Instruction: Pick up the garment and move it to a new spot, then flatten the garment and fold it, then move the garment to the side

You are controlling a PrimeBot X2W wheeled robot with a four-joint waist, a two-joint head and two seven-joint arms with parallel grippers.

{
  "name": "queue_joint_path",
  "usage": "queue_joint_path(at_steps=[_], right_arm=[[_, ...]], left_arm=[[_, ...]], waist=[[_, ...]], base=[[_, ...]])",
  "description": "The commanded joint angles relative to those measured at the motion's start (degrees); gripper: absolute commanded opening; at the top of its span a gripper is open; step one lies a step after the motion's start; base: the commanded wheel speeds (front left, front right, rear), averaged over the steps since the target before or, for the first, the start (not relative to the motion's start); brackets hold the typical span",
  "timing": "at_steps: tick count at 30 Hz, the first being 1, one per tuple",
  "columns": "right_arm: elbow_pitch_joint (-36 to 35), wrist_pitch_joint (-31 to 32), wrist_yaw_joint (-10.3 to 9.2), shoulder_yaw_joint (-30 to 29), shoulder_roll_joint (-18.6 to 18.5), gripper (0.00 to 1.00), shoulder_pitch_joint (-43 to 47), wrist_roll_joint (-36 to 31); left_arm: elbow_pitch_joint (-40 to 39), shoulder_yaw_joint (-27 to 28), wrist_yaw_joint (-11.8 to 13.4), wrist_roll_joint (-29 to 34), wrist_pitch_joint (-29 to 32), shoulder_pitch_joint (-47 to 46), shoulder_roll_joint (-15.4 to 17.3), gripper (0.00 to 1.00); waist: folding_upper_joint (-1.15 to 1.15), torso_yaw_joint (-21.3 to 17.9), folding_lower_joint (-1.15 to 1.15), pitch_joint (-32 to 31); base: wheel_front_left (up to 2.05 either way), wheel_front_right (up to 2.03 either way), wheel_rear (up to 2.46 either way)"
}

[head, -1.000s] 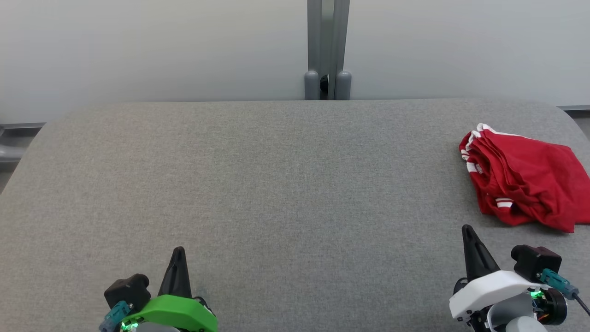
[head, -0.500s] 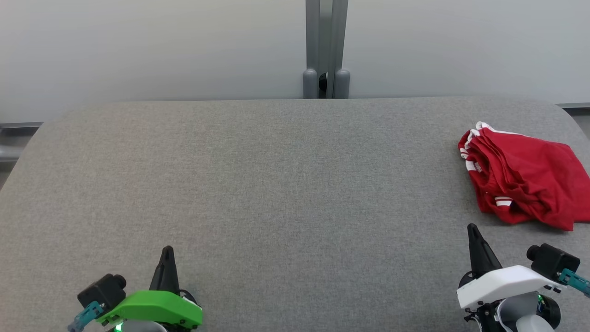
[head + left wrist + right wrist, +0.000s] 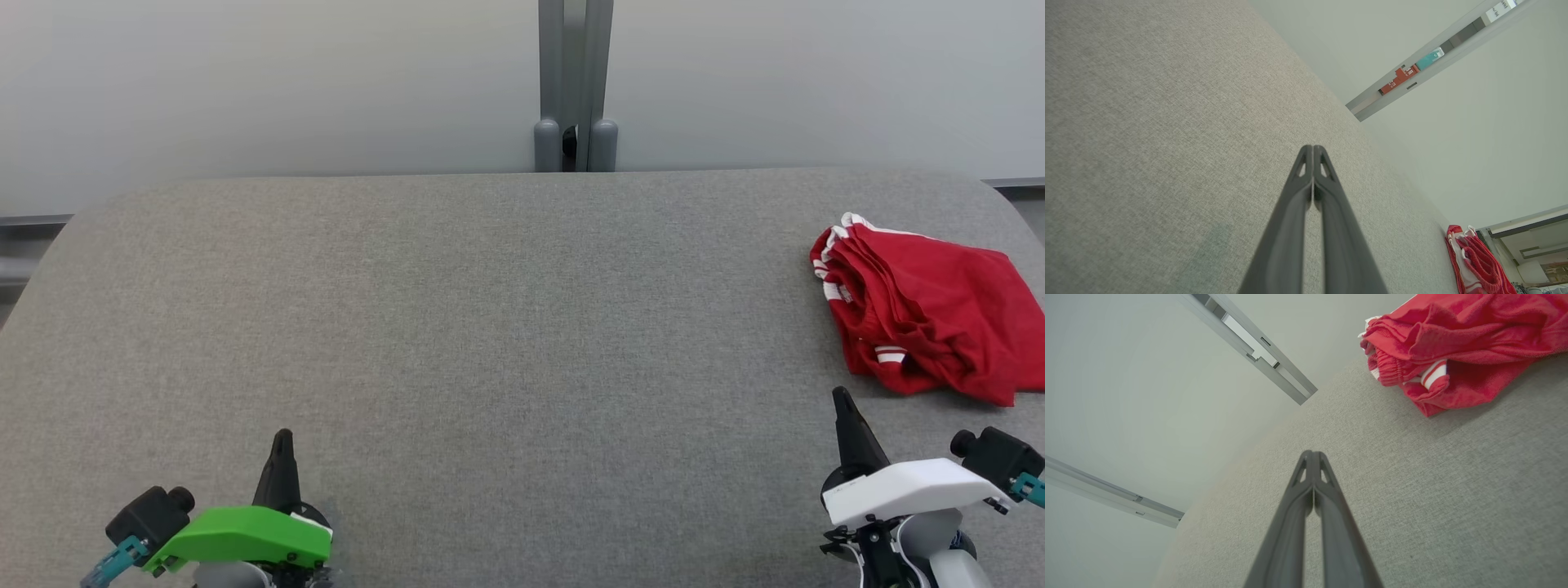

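A red garment [image 3: 922,310] with white striped trim lies folded in a rumpled bundle at the far right of the grey table [image 3: 490,327]. It also appears in the right wrist view as the garment [image 3: 1461,347] at the top right, and small in the left wrist view [image 3: 1474,261]. My right gripper [image 3: 842,400] is shut and empty, a short way in front of the garment. My left gripper [image 3: 282,438] is shut and empty near the front left. The closed tips show in the wrist views [image 3: 1313,148] [image 3: 1312,453].
A grey post [image 3: 575,82] stands behind the table's far edge, against a pale wall. The garment reaches close to the table's right edge. Bare grey cloth spans the table's middle and left.
Both grippers have moved slightly outward, the left one further left, the right one further right. The garment has stayed put.
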Motion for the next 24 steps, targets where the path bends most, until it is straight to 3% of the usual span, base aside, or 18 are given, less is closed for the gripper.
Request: queue_joint_path(at_steps=[1, 24], right_arm=[[-0.89, 0.35, -0.02, -0.3, -0.32, 0.0, -1.41, 1.92], [-1.24, 3.68, -0.02, -1.28, -0.44, 0.0, -2.29, 17.57]], left_arm=[[-1.0, 0.73, -0.42, -1.51, 0.4, -1.81, 0.04, 0.0], [-2.26, 4.51, -2.79, -14.59, 4.48, -2.48, 0.0, 0.0]], waist=[[0.0, -0.02, 0.0, 0.03], [0.0, -0.38, 0.0, 0.47]], base=[[0.0, 0.0, 0.0], [0.0, 0.0, 0.0]])
